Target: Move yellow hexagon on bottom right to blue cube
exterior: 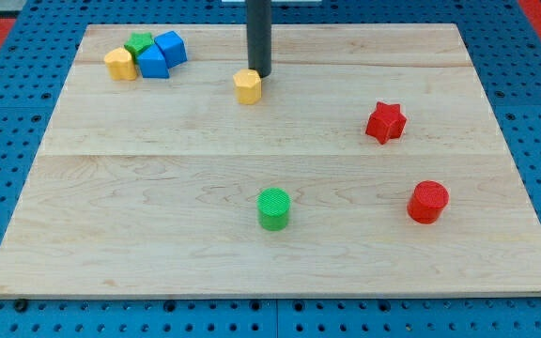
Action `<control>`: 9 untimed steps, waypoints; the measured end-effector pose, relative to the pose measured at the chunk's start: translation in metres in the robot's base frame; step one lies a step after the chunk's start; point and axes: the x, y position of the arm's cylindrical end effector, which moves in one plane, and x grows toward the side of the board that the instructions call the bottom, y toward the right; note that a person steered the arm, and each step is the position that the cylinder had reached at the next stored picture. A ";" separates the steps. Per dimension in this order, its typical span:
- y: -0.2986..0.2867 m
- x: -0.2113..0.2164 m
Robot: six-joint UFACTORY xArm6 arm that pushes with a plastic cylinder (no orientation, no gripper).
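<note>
A yellow hexagon (pixel 247 85) lies near the view's top centre of the wooden board (pixel 158 225). My tip (pixel 258 74) stands just right of and behind it, touching or almost touching its upper right edge. A blue cube (pixel 170 47) sits at the view's top left in a cluster, with a second blue block (pixel 152 63) against it, a green star (pixel 139 42) behind, and a yellow block (pixel 119 64) on the left end. The hexagon is well to the right of this cluster.
A red star (pixel 385 122) lies at the right. A red cylinder (pixel 427 202) is at the lower right. A green cylinder (pixel 273 207) is at the bottom centre. Blue pegboard (pixel 7 141) surrounds the board.
</note>
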 end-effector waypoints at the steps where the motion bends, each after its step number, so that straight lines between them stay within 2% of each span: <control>1: 0.023 0.003; 2: 0.057 0.025; 3: 0.016 0.059; 4: -0.036 0.039; 5: -0.039 0.004; 7: 0.027 -0.003; 9: -0.031 -0.035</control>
